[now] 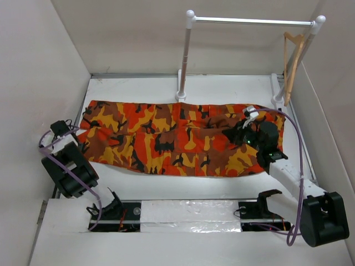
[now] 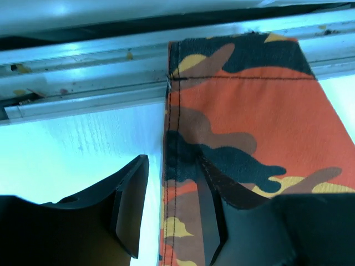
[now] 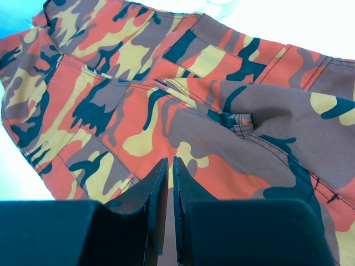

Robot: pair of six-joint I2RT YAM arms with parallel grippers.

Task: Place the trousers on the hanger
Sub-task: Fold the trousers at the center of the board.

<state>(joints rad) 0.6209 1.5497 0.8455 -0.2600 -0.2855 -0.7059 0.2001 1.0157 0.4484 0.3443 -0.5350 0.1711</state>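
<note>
The camouflage trousers (image 1: 177, 138) lie flat across the table from left to right. My left gripper (image 1: 82, 134) is open at their left end. In the left wrist view it (image 2: 175, 213) straddles the stitched edge of the trousers (image 2: 249, 122), with one finger on the bare table and one over the cloth. My right gripper (image 1: 236, 134) is over the right part, where the cloth is bunched. In the right wrist view it (image 3: 170, 163) is shut, tips well above the trousers (image 3: 138, 100), and no cloth shows between the jaws. The tan wooden hanger (image 1: 294, 58) hangs at the rail's right end.
A white rail (image 1: 249, 21) on two posts stands at the back, its left post foot (image 1: 181, 94) next to the trousers' far edge. White walls close in the table on three sides. A metal channel (image 2: 83, 72) runs along the table's left edge.
</note>
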